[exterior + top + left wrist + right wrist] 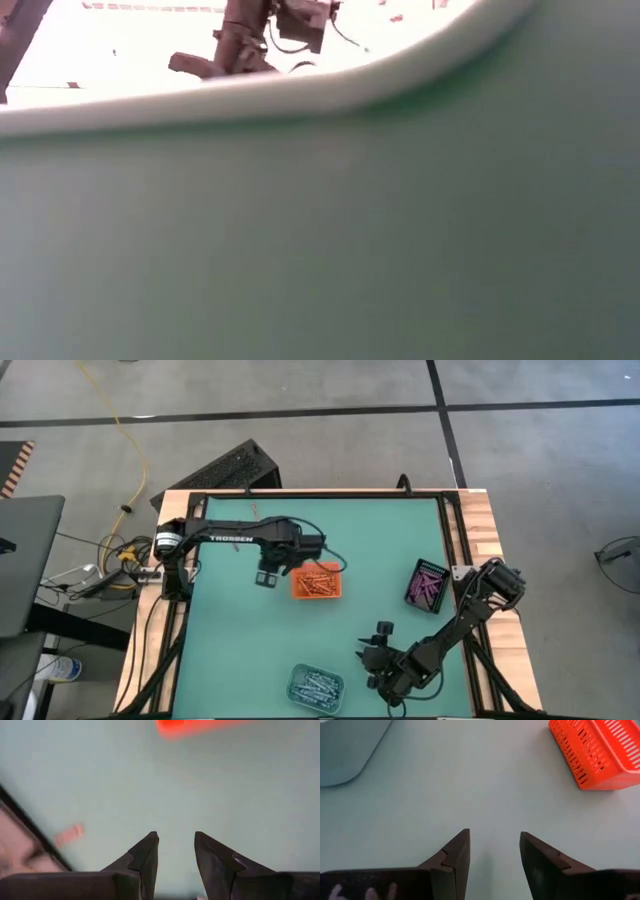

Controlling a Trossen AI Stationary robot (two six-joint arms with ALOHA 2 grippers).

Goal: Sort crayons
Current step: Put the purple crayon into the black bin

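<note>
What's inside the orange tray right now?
The orange tray holds a heap of crayons, thin sticks that look mostly pale tan from above. The left tool sits beside the tray, not over it. Sticks lower in the heap are covered, so they cannot be counted.

Even, bright overhead light with soft shadows. The low view is washed out at twelve o'clock; a dark robot arm shows there.
</note>
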